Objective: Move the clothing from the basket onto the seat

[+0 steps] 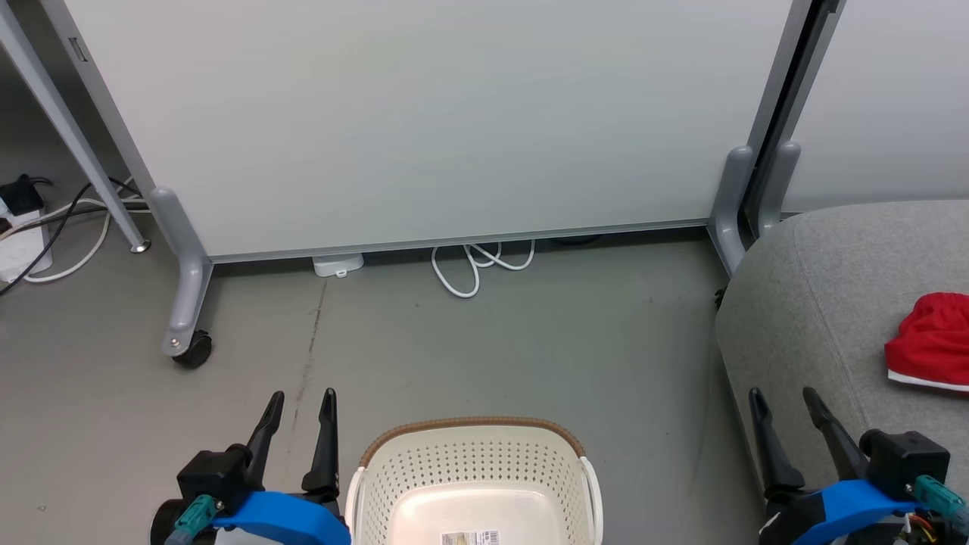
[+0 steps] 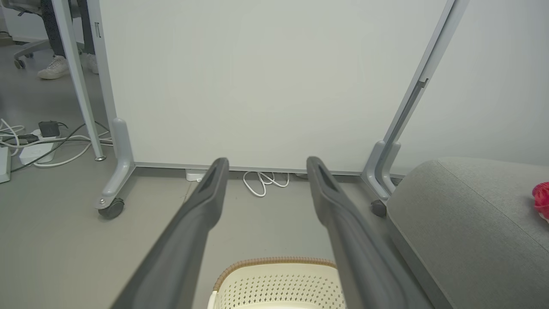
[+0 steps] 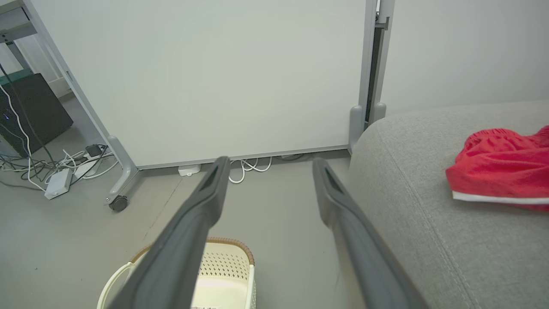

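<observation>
Head view: left gripper (image 1: 303,397) and right gripper (image 1: 781,395) both have their fingers spread. The basket (image 1: 469,422) sits just right of the left gripper. Red clothing (image 1: 931,337) lies on the grey seat (image 1: 817,303), up and to the right of the right gripper.

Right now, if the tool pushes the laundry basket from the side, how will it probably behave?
The laundry basket looks like thin perforated plastic, and its visible floor holds only a label, so it is probably light. On the smooth grey floor it would likely slide rather than tip, as it sits wide. Its walls may flex slightly.
</observation>
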Available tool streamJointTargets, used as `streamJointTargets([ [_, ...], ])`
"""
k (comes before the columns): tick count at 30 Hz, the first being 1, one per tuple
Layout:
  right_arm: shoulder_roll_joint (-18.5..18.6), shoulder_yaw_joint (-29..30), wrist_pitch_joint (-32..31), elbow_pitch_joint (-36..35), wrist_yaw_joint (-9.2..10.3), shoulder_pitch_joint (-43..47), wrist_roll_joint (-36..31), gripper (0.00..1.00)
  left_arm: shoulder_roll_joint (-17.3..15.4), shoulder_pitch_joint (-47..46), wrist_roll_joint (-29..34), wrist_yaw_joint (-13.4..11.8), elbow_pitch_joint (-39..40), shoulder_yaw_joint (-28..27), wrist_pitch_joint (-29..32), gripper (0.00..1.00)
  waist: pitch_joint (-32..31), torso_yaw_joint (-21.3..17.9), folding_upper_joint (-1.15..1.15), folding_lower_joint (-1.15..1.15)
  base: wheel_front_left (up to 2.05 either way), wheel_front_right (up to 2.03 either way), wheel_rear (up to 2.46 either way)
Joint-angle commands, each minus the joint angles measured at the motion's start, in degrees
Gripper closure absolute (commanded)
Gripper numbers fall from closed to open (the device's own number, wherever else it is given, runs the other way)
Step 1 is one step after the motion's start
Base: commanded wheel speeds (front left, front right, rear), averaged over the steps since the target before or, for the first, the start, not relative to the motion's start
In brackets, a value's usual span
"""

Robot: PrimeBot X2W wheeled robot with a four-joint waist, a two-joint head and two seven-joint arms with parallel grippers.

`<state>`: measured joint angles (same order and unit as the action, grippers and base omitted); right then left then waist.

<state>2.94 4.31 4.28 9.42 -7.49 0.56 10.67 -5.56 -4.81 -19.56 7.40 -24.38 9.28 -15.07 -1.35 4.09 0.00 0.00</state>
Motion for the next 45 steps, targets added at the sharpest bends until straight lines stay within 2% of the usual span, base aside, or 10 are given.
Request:
streamJointTargets([
  [1,-0.08,-0.03,0.27,0.01,-0.01,0.47,0.37,0.00,-0.10,0.13,0.34,0.15,-0.13,-0.27,-0.15,0.00,0.01,0.01,0.00,0.00,0.00,0.00,0.00],
  [2,-0.08,-0.12,0.33,-0.06,-0.01,0.39,0.37,1.00,-0.06,0.15,0.41,0.15,-0.13,-0.38,-0.15,1.00,0.07,0.01,0.00,0.00,0.00,0.00,0.00],
  [6,-0.19,-0.13,-0.20,1.99,0.00,0.42,0.05,1.00,0.34,1.33,-0.11,-0.01,-1.68,0.33,0.21,1.00,0.05,0.00,0.00,0.00,0.00,0.00,0.00],
  [26,-0.13,0.53,-2.86,2.60,0.00,-1.58,20.12,1.00,0.92,0.46,-17.95,0.02,1.36,-3.72,5.51,1.00,0.27,-0.62,0.00,0.00,0.00,0.00,0.00],
  [45,-0.08,0.96,-4.92,3.05,0.00,-3.05,36.21,1.00,1.36,-0.18,-32.29,0.05,3.82,-6.90,9.71,1.00,0.50,-1.24,0.00,0.00,0.00,0.00,0.00],
])
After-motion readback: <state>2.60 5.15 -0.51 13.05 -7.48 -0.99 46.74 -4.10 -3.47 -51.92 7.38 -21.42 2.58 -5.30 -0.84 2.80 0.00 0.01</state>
